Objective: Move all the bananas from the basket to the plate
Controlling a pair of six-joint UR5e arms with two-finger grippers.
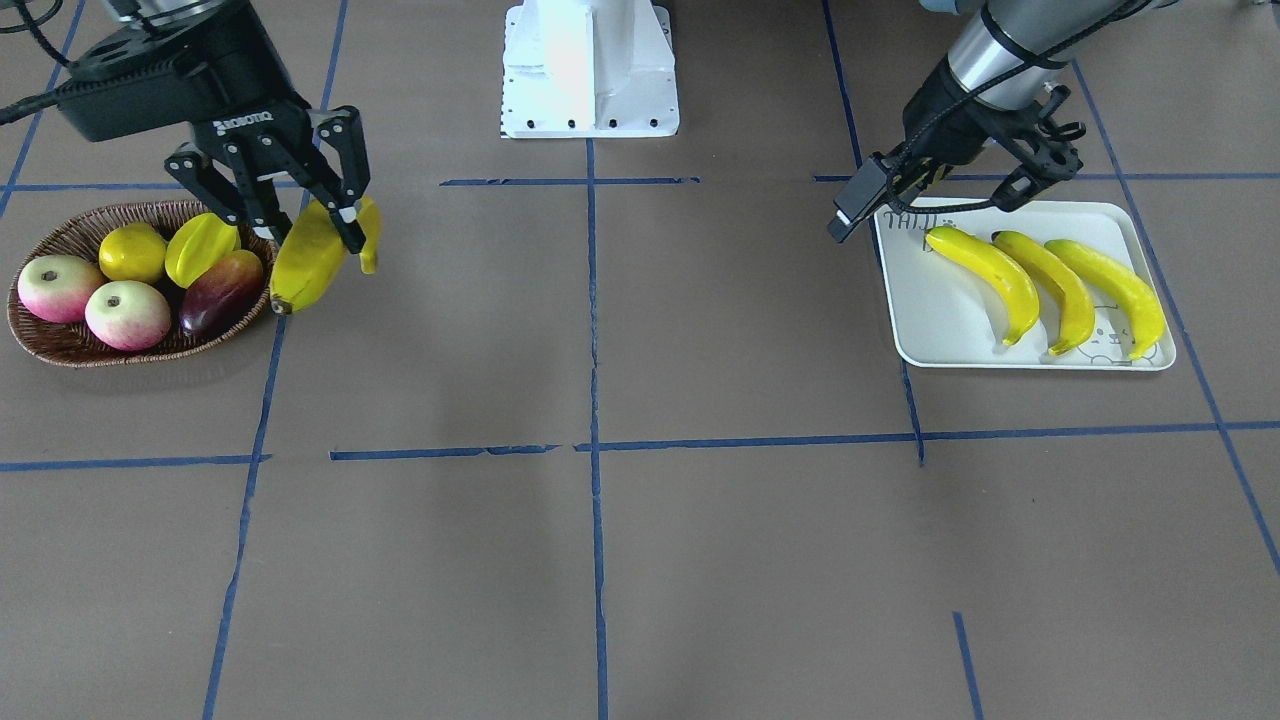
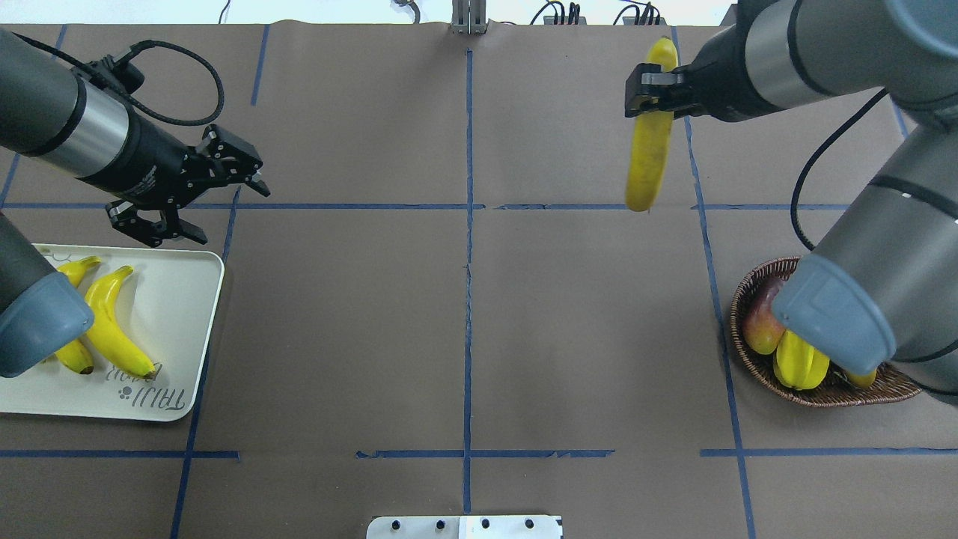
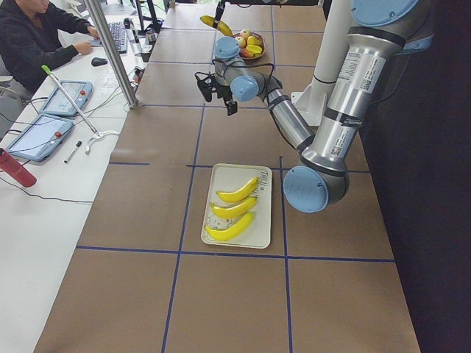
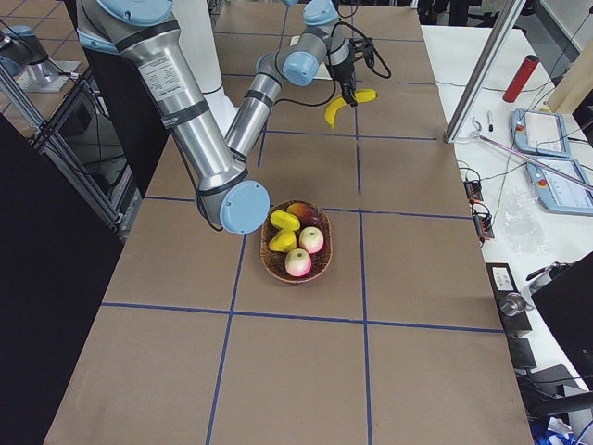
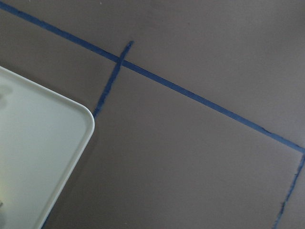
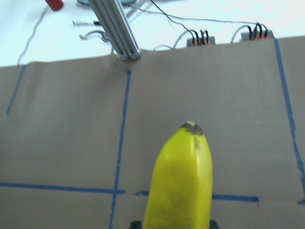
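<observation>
Brown paper-covered surface (image 1: pixel 600 560), blue tape grid (image 1: pixel 592 300); person (image 3: pixel 33 40) seated at side desk (image 3: pixel 44 191). Four bananas (image 1: pixel 985 280): three side by side on plate (image 1: pixel 940 345); fourth banana (image 2: pixel 648 150) pinched by right fingers (image 1: pixel 345 195), aloft, clear of basket (image 1: pixel 60 350). Left fingers (image 2: pixel 247 174) spread, empty, near plate corner. Basket holds two apples (image 1: pixel 58 288), one lemon (image 1: pixel 132 252), one starfruit (image 1: pixel 200 250), one mango (image 1: pixel 222 292).

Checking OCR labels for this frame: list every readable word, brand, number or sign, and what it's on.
"ROBOTIQ": on the black body of the right tool, which holds a banana.
"TAIJI": printed on the tray; the paler word beside it is too faint to read.
White label on the left arm: too small to read.
No other text is legible.
</observation>
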